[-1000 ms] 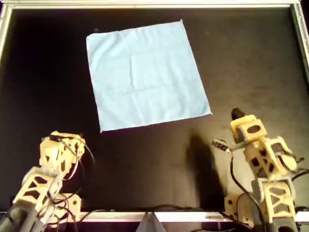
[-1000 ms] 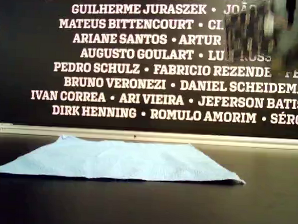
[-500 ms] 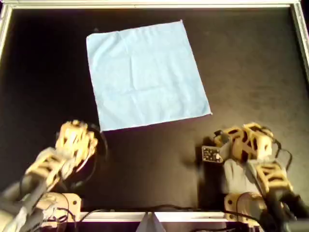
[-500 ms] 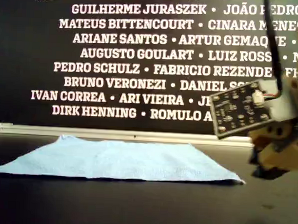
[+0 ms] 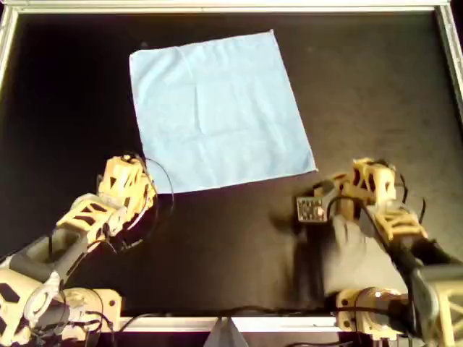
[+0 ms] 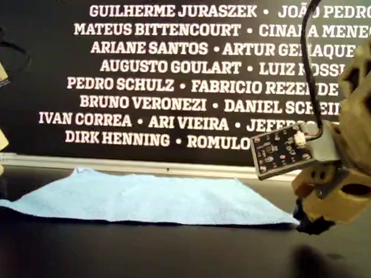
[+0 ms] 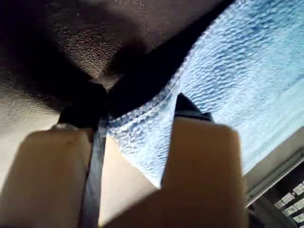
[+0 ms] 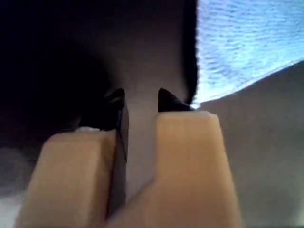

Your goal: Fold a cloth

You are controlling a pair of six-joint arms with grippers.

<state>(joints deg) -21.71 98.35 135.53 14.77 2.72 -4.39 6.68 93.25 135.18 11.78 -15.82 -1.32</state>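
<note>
The light-blue cloth point(image 5: 217, 112) lies almost flat and unfolded on the black table; it also shows in the exterior view point(image 6: 145, 199). My first gripper point(image 7: 140, 111) is open, low at the cloth's near corner on the overhead view's left point(image 5: 139, 181). That corner of the cloth point(image 7: 247, 80) lies between its jaws. My second gripper point(image 8: 142, 102) is open by a narrow gap, with bare table between its jaws. It is low at the near corner on the overhead view's right point(image 5: 325, 189) and also shows in the exterior view point(image 6: 307, 221). The tip of the cloth point(image 8: 247, 42) lies just beside one finger.
A metal rail point(image 5: 217, 7) frames the black table and runs behind the cloth in the exterior view point(image 6: 171, 168). A dark wall with white names point(image 6: 177, 64) stands beyond it. A camera board point(image 5: 311, 210) sticks out beside my second gripper.
Both arms have swung from the table's front edge toward the cloth's two near corners and come down low. The cloth's near-left corner has been pushed up a little; the rest has not moved.
</note>
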